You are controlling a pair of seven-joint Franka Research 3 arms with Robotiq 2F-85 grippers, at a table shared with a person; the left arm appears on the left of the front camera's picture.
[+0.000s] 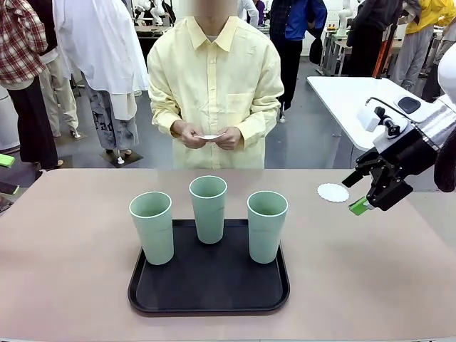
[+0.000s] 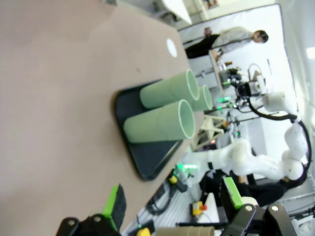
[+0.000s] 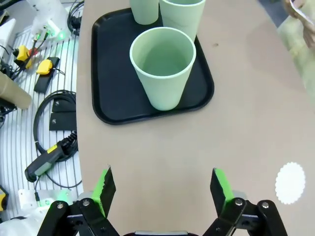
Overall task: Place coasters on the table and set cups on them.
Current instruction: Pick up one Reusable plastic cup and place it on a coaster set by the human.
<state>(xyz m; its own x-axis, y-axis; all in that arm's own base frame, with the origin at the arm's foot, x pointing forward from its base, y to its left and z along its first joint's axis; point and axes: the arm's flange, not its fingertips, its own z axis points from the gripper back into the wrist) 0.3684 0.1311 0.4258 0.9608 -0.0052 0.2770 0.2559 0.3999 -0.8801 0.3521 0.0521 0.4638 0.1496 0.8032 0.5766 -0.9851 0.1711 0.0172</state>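
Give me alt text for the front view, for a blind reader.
Three mint-green cups stand on a black tray mid-table. One white coaster lies on the table to their right, beside the open right gripper; the person opposite holds something thin and white in both hands.

A smooth grey floor (image 1: 313, 135) lies under even, soft light with no hard shadows. On it, to the right, stands a white glossy table with rounded corners (image 1: 342, 96). Farther back a person in a blue jacket and dark trousers (image 1: 293, 28) stands among others. In the right wrist view, looped black cables (image 3: 45, 100) and a black-and-yellow handheld tool (image 3: 49, 157) lie on a white ribbed floor panel (image 3: 15, 147).
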